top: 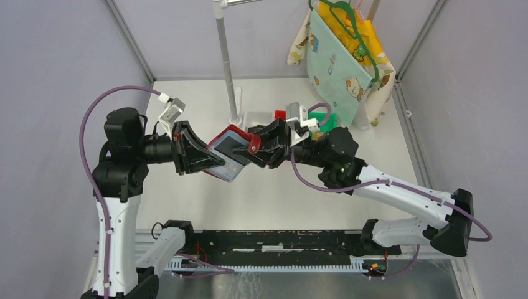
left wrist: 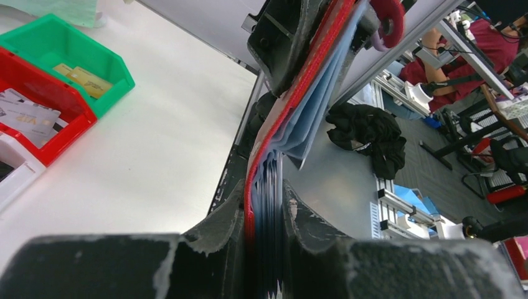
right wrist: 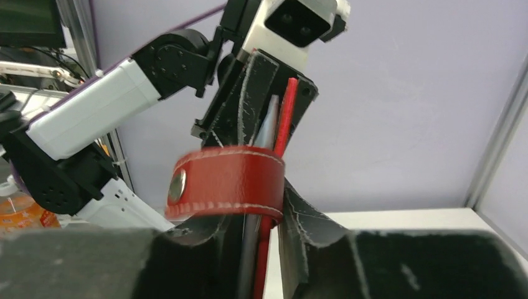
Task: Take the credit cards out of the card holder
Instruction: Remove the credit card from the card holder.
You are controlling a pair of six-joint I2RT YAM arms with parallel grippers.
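Left fingers [left wrist: 218, 233] and right fingers [right wrist: 305, 224] are both pinching the card holder [top: 231, 146] mid-air. Gold cards [left wrist: 84, 78] are sitting in the green bin [left wrist: 115, 90], more maybe hiding inside.

Top view: is looking down from above and behind both arm bases [top: 274, 240], standing well back and taking in the whole tabletop [top: 268, 199].
Left wrist view: is looking out along the left jaws, pressed close to the card holder [left wrist: 311, 106], facing the right jaws, with bins [left wrist: 75, 68] off to one side.
Right wrist view: is looking out along the right jaws, equally close, facing the left arm [right wrist: 93, 115].
Shared: all three are showing the card holder, and each wrist view is catching the opposite jaws.
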